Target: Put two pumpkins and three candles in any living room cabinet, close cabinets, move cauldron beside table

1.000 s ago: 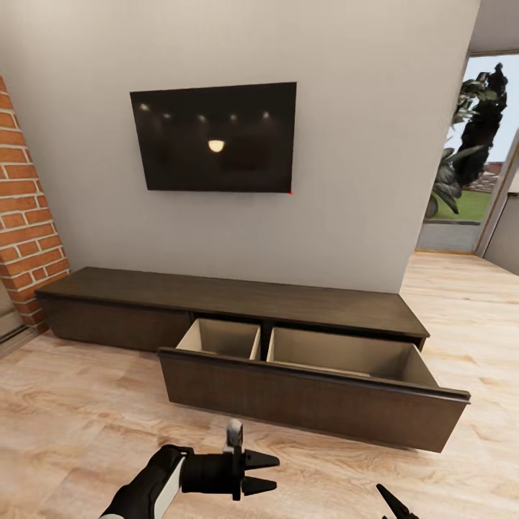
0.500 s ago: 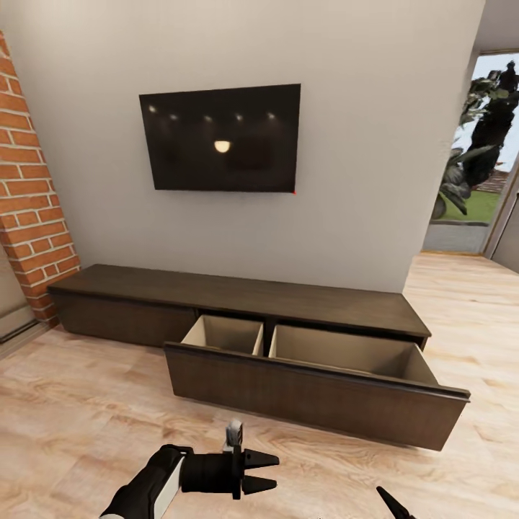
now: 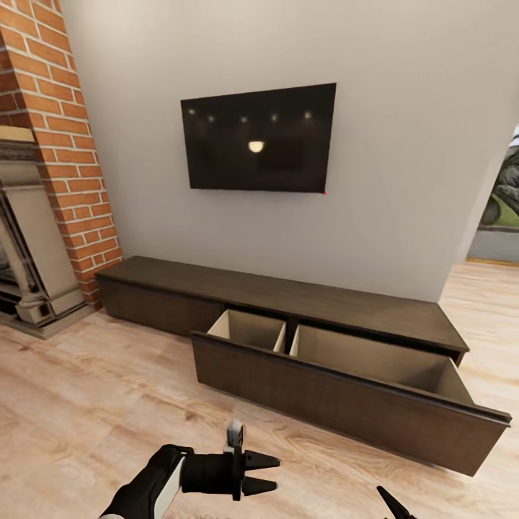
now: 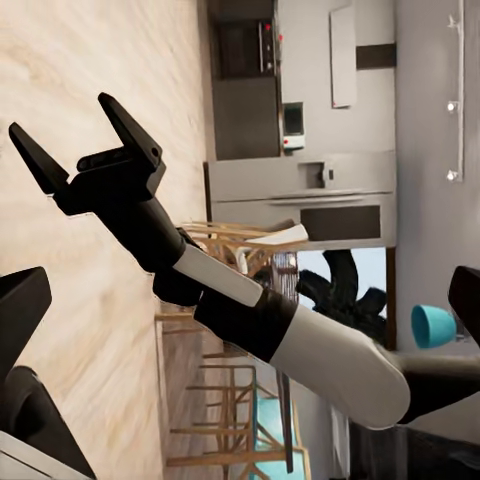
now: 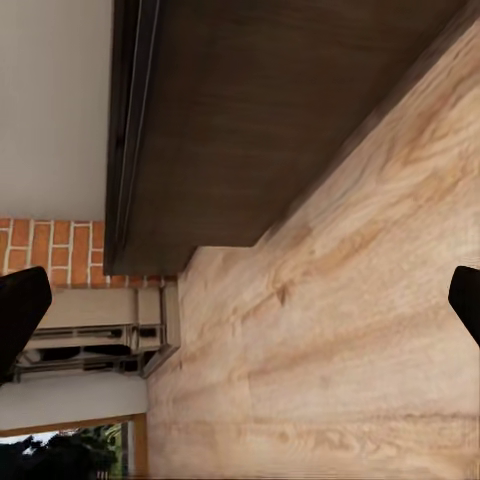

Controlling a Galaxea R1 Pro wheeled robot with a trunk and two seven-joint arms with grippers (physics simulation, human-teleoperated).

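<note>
The cabinet point(image 3: 303, 306) sits low along the wall under the TV point(image 3: 257, 139): dark brown, flat-fronted, its wide drawer point(image 3: 346, 393) pulled out, two pale beige compartments bare inside. My left jaws point(image 3: 268, 473) hang apart over the floor point(image 3: 86, 404); my right jaws point(image 4: 85, 135) are spread too, holding nothing.

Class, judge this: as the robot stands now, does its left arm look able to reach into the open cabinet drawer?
Probably not yet. The left gripper hangs low over bare floor, apart from the open drawer of the cabinet; nothing blocks the way.
</note>
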